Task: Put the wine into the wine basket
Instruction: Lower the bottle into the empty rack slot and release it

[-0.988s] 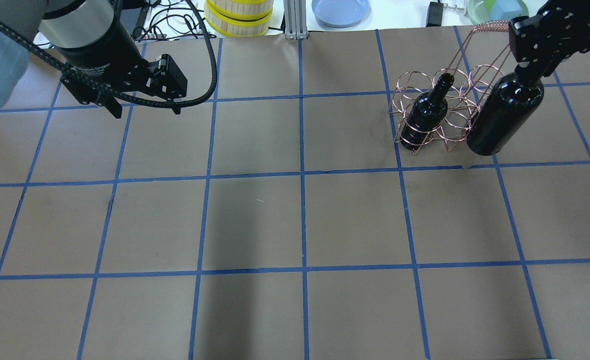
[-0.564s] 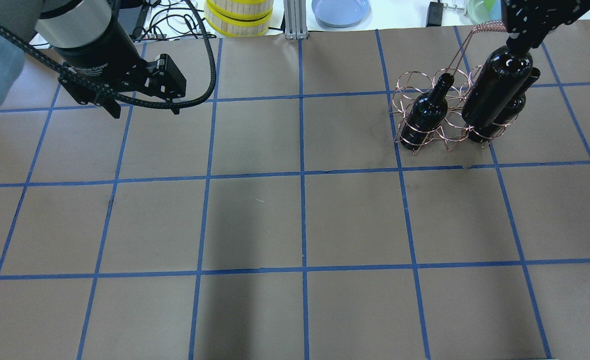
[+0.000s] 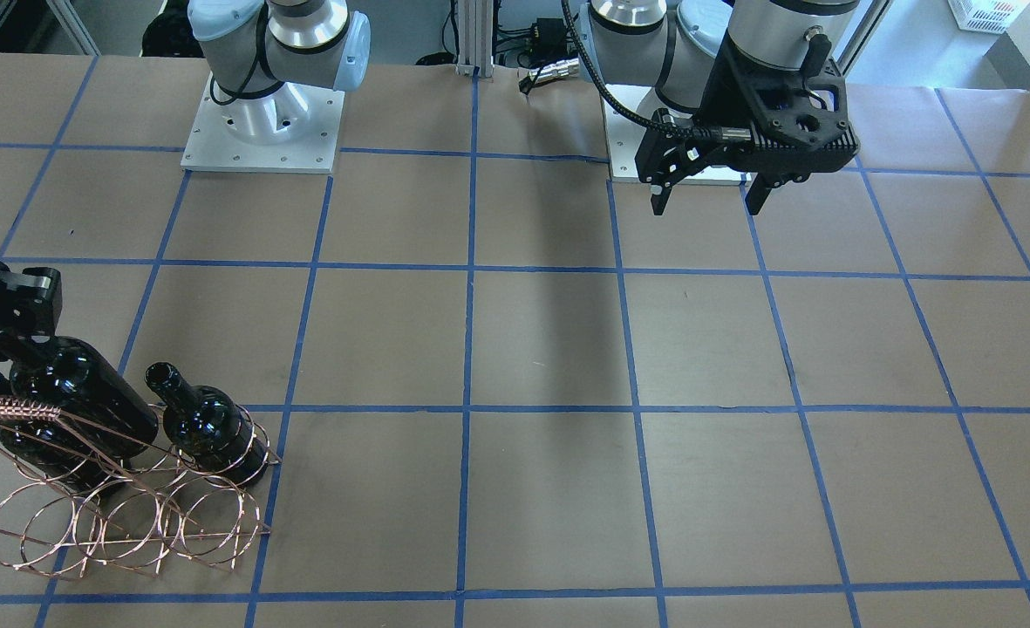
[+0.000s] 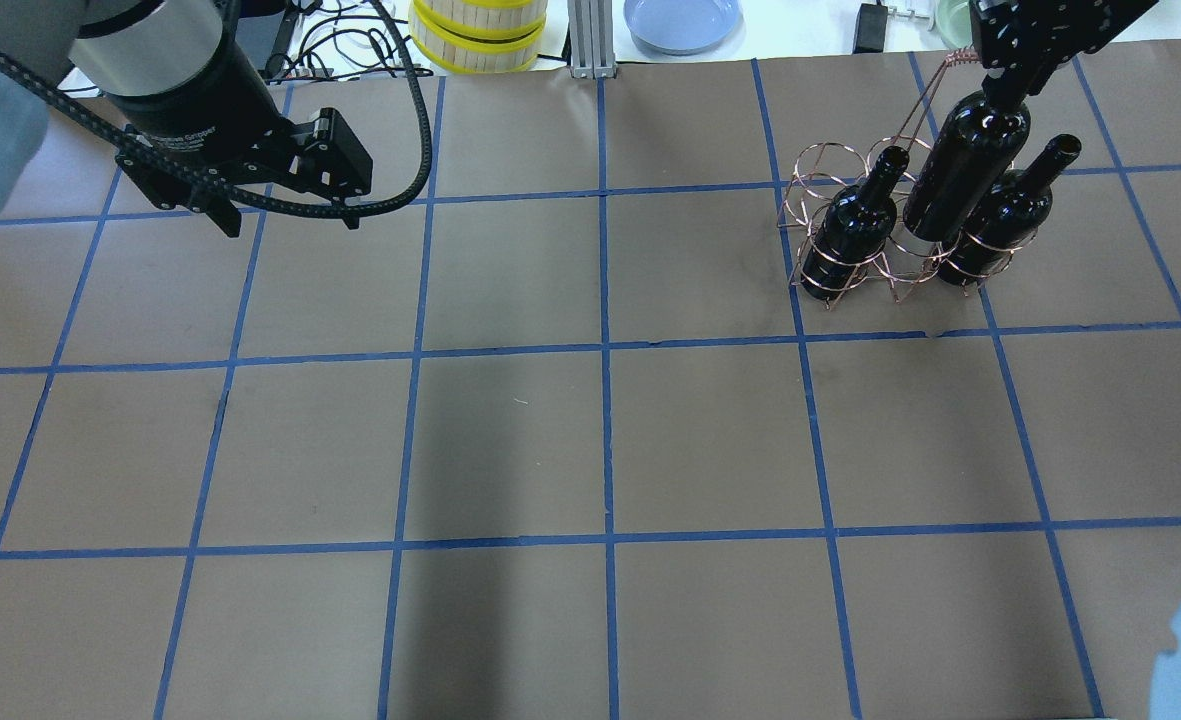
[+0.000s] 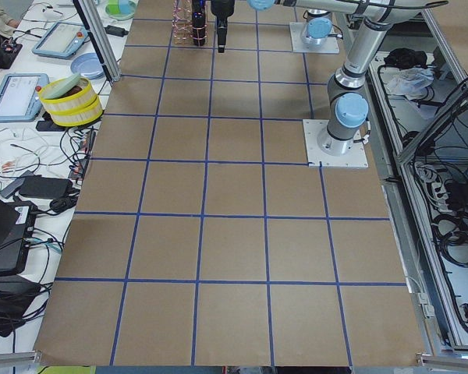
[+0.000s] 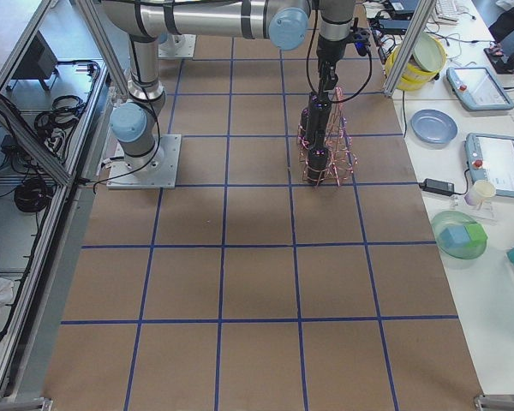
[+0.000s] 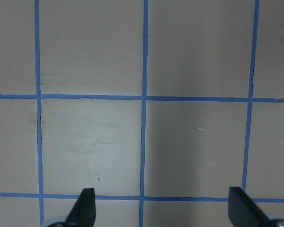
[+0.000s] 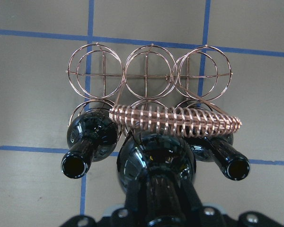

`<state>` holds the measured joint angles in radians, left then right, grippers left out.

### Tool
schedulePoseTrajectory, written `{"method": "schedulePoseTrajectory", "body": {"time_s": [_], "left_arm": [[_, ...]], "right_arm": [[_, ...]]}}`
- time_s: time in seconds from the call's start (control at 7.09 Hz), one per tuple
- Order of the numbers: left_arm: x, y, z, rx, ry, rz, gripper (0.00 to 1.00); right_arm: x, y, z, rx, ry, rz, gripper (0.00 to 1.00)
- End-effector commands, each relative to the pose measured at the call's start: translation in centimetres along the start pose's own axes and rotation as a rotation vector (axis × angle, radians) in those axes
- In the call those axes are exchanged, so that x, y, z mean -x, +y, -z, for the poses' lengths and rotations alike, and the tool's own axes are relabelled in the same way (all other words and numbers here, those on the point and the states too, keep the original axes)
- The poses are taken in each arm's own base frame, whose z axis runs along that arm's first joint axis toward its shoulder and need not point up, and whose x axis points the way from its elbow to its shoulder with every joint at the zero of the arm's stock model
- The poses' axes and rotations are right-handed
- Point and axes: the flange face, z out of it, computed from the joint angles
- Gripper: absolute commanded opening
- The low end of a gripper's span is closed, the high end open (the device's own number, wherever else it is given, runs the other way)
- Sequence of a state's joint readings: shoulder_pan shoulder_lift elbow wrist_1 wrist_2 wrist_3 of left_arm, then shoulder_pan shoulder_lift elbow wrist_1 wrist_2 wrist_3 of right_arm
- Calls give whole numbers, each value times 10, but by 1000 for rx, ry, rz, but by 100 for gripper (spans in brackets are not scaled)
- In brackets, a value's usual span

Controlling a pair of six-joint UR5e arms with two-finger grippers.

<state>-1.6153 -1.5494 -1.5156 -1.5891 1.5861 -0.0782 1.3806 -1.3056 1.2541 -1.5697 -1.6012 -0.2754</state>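
The overhead view showed the right gripper (image 4: 1008,88) clenched on the neck of the wine (image 4: 962,175), which hung upright over the wine basket (image 4: 828,160) between a racked bottle (image 4: 853,228) and a second racked bottle (image 4: 1000,222). Only the right wrist view showed its shoulder just beneath the twisted handle (image 8: 175,120). The front-facing view showed the left gripper (image 3: 708,202) spread wide and holding nothing, well apart.

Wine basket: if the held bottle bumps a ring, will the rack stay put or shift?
Thin open wire suggests the wine basket is light, so alone it might slide. The two seated bottles probably weigh it down and steady it. The rings may flex slightly if the held bottle in the right pincer presses sideways.
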Motion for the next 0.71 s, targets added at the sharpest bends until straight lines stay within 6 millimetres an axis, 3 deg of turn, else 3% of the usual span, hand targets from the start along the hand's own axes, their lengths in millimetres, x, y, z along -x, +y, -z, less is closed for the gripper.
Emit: {"method": "schedulePoseTrajectory", "body": {"time_s": [0.0,0.56], "left_arm": [[0,0,0,0,2,0,100],[-1,2,-4,9,1,-2,100]], "right_arm": [[-2,-8,-15,-16,5,25,17],[0,-11,-35,-8,-15,39,17]]}}
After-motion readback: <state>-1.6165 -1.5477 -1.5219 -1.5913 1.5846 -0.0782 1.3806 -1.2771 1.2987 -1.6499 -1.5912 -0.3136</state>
